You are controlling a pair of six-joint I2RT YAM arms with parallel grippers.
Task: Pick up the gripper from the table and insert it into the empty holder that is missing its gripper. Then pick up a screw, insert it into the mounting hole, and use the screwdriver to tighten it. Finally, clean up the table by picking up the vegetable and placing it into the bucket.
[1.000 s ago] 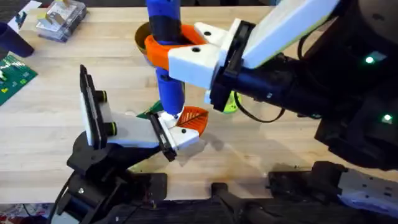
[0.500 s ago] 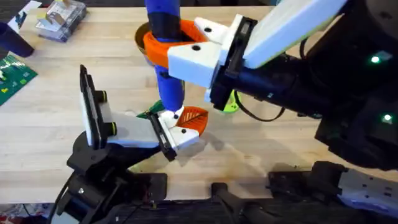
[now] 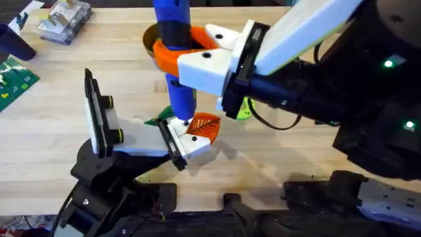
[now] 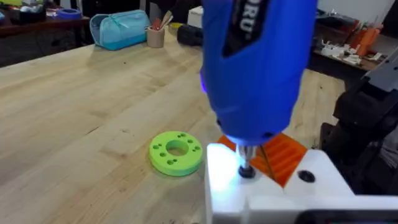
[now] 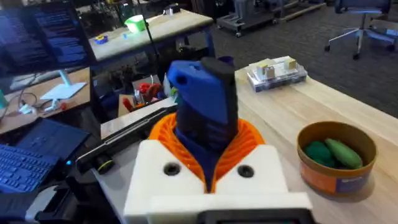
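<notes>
Overhead, the right gripper (image 3: 187, 56), white with ribbed orange pads, clamps the smooth blue screwdriver (image 3: 176, 59), its thin bit on the white wedge holder (image 3: 187, 141); left gripper's opening: cannot tell.

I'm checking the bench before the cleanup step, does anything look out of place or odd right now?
One thing: the vegetable lies on the table, partly hidden behind the screwdriver and the holder, not in the bucket, which already holds smooth green pods. Otherwise the screwdriver stands upright in the right tool, its bit on the holder beside the orange gripper.
</notes>
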